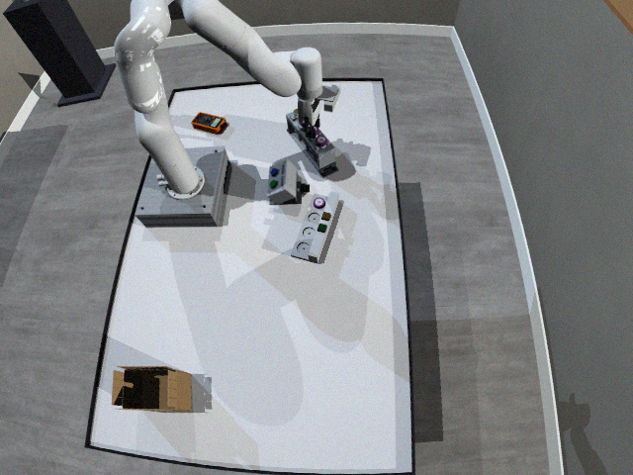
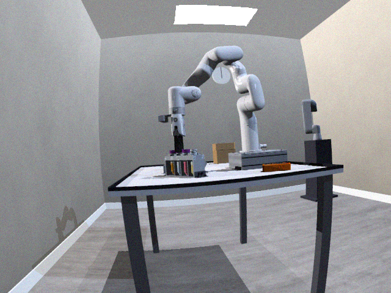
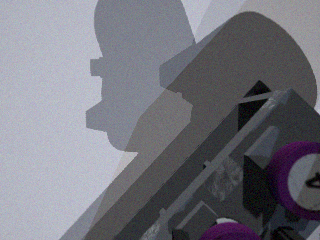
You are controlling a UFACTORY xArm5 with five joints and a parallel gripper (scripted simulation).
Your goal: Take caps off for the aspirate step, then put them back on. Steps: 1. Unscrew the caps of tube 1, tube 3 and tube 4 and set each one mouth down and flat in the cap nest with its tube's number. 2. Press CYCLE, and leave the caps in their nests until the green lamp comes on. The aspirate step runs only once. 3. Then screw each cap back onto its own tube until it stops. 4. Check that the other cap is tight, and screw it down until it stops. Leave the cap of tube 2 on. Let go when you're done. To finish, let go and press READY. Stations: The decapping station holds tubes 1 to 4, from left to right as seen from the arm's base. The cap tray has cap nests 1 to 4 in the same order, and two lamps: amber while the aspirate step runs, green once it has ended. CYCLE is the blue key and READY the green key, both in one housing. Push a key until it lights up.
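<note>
Caps are what I watch here: one purple cap [image 1: 319, 202] sits in the end nest of the cap tray [image 1: 327, 240], the end nearest the decapping station [image 1: 327, 163]. The other three nests show only their pale rings. Beside the nests, the tray's two small lamps look dull, one amber-brown [image 1: 325, 216] and one dark green [image 1: 321, 228].

Over at the station, the arm reaches straight down and the gripper [image 1: 309, 128] hangs right at the row of tube tops. Its fingers stand at a middling width and are clamped on nothing. From where I stand I cannot tell which tube's cap lies under them. A purple cap [image 1: 320, 141] still on its tube shows just beside the gripper, on the side towards the tray.

The wrist view takes in the station's grey edge and a purple cap [image 3: 295, 180] with a white disc on top, cut off at the frame's edge.

Between station and tray stands the key housing [image 1: 289, 186], with its blue key [image 1: 274, 172] and green key [image 1: 273, 184], neither lit that I can see.
</note>
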